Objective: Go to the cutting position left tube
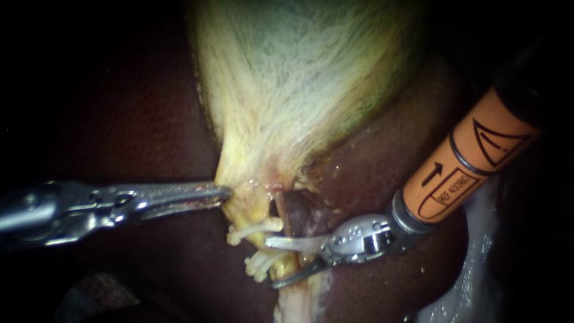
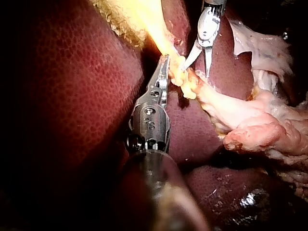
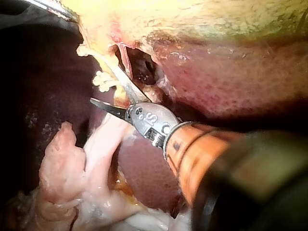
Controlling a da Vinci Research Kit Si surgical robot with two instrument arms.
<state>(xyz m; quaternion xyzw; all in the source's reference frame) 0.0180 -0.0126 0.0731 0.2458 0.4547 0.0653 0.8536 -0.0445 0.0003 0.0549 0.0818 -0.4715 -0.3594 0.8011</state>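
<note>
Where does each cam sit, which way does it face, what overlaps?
Endoscope: close over the tissue, facing gallbladder and liver; left instrument enters from the left, right instrument from upper right.
Left wrist: on the left arm, looking along its own shaft to jaws shut on the gallbladder.
Right wrist: on the right arm, looking along its orange shaft to open jaws by the clips.
Shared: both wrist views show the right instrument's open jaws.

You're at a surgical bench, camera close on tissue: dark red liver (image 1: 371,167) fills the frame's middle right, the pale gallbladder (image 1: 299,72) hangs at top centre, and your left instrument (image 1: 222,192) and right instrument (image 1: 271,263) enter from opposite sides.
</note>
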